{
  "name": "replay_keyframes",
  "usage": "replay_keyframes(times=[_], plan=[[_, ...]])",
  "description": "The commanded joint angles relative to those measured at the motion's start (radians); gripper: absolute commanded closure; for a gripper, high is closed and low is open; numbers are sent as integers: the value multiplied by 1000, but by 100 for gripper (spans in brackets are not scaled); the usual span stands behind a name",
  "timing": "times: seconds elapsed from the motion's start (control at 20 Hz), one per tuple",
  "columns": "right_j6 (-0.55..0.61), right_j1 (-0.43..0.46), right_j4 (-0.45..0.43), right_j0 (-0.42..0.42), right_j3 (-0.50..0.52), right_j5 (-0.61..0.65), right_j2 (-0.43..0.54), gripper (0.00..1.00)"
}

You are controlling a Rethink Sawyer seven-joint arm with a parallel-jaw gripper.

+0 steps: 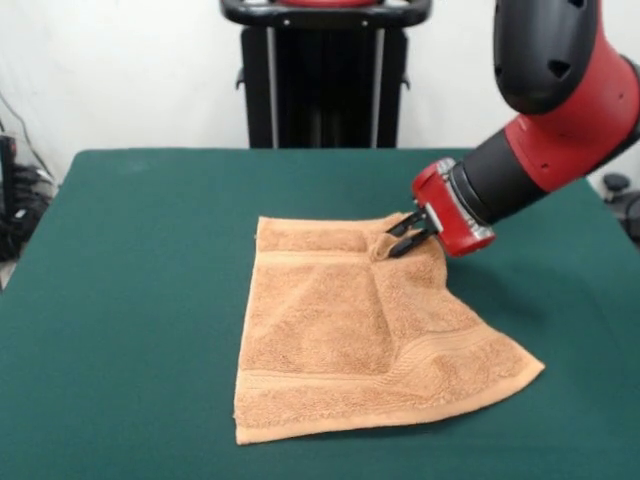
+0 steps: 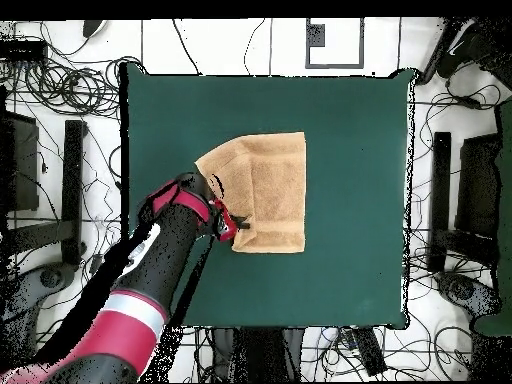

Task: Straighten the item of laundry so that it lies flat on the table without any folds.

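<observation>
Hand pinching towel corner, table around

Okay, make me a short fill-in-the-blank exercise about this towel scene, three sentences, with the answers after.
1. The light orange-tan terry-cloth towel lies on a table covered in dark ____ cloth.
2. The red and black arm's gripper is pinching a ____ of the towel.
3. The towel is not yet flat: one side is still ____ over the rest.

Missing words: green; corner; folded
</observation>
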Motion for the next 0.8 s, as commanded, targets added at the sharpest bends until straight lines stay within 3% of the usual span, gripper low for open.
replay_keyframes(times=[0.05,0.8], plan=[[190,-16,95,32,-81,58,65,100],[130,-25,92,18,-84,38,63,100]])
